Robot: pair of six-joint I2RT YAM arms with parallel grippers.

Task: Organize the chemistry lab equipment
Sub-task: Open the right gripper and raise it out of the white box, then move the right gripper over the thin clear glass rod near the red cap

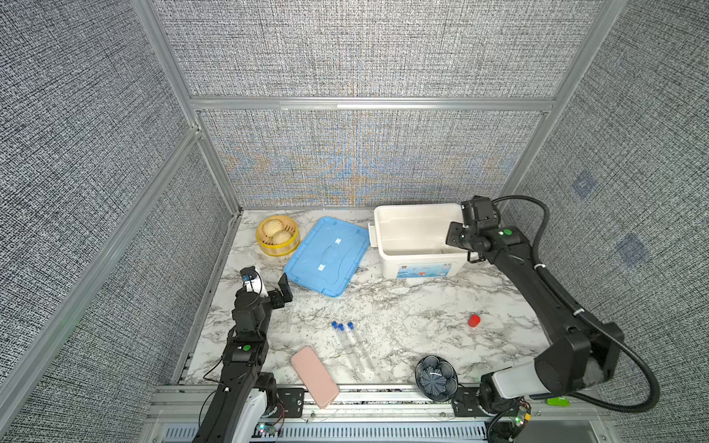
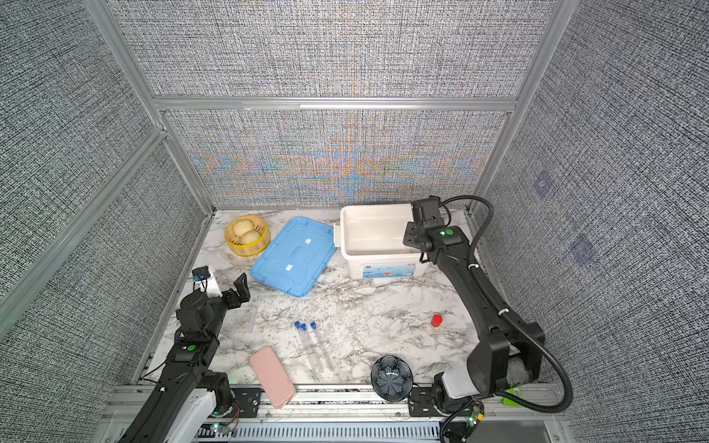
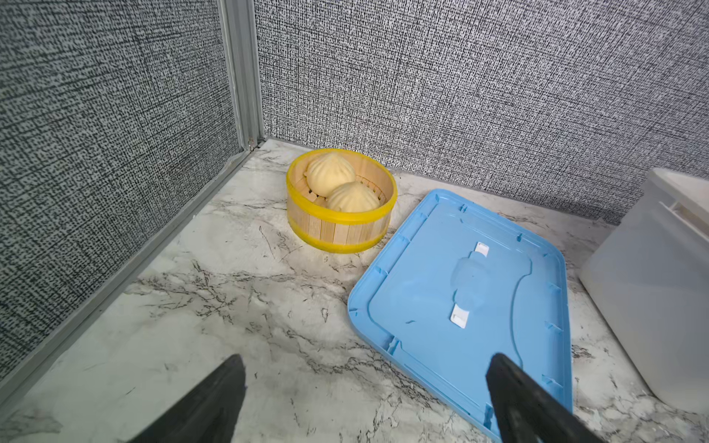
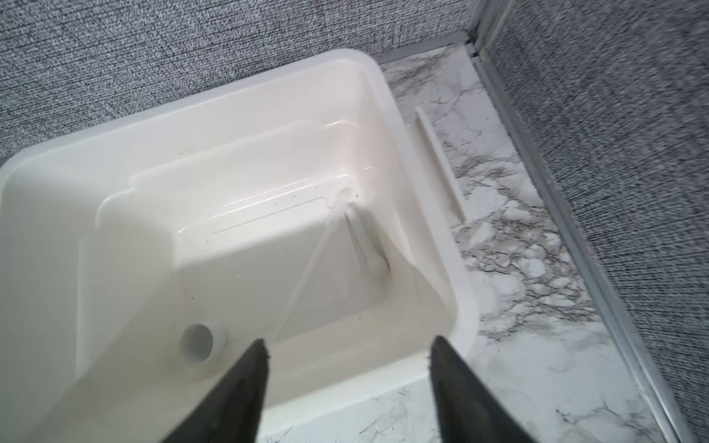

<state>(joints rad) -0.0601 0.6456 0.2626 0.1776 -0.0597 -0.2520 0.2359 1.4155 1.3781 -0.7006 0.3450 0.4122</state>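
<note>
Three clear tubes with blue caps (image 1: 351, 345) (image 2: 312, 345) lie side by side on the marble table's front middle. A faint clear plastic rack (image 2: 241, 320) sits to their left, beside my left arm. My left gripper (image 1: 268, 285) (image 3: 366, 360) hangs open over bare marble near the blue lid. My right gripper (image 1: 455, 234) (image 4: 349, 341) stands open and empty over the white bin's (image 1: 383, 245) near right corner. Inside the bin lie a small white mortar (image 4: 201, 341), a white pestle (image 4: 364, 245) and a thin clear rod (image 4: 307, 268).
A blue lid (image 1: 328, 255) lies flat left of the bin, with a yellow steamer basket of buns (image 1: 277, 234) to its left. A pink case (image 1: 314, 376) overhangs the front edge. A dark ribbed bowl (image 1: 436, 377) and a small red cap (image 1: 474, 321) sit front right.
</note>
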